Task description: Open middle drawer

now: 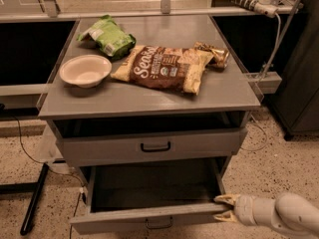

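Speckled stone floor (284, 168) surrounds a grey counter (149, 101) carrying a round white bowl (85, 70) and a brown snack bag (164, 67). Below, the grey flat-fronted middle drawer (149, 214) stands pulled out. The white arm's end effector (227, 208), fingers parted, brackets its front right corner.

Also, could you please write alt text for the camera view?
A robot's pincer sits at the right front corner of the pulled-out middle drawer of a grey cabinet. On top lie a white bowl, a green bag and a brown chip bag.
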`<state>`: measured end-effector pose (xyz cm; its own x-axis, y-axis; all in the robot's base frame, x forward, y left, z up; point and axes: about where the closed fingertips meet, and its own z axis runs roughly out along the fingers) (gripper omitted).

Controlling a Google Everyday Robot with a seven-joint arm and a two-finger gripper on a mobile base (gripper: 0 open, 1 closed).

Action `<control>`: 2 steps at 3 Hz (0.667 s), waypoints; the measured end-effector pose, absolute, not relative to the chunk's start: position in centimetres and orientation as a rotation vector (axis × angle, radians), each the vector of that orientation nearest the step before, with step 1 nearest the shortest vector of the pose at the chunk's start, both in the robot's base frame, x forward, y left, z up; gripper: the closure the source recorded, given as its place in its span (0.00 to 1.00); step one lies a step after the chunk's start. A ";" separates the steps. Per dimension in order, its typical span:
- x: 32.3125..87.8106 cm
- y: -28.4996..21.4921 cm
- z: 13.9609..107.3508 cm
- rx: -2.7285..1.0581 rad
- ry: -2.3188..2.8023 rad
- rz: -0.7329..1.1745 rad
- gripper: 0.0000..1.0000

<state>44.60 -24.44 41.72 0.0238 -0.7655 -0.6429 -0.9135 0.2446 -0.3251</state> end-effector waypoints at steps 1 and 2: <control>41.0 -25.2 41.9 -1.525 1.766 0.204 1.00; 40.8 -25.1 42.4 -1.525 1.766 0.204 0.82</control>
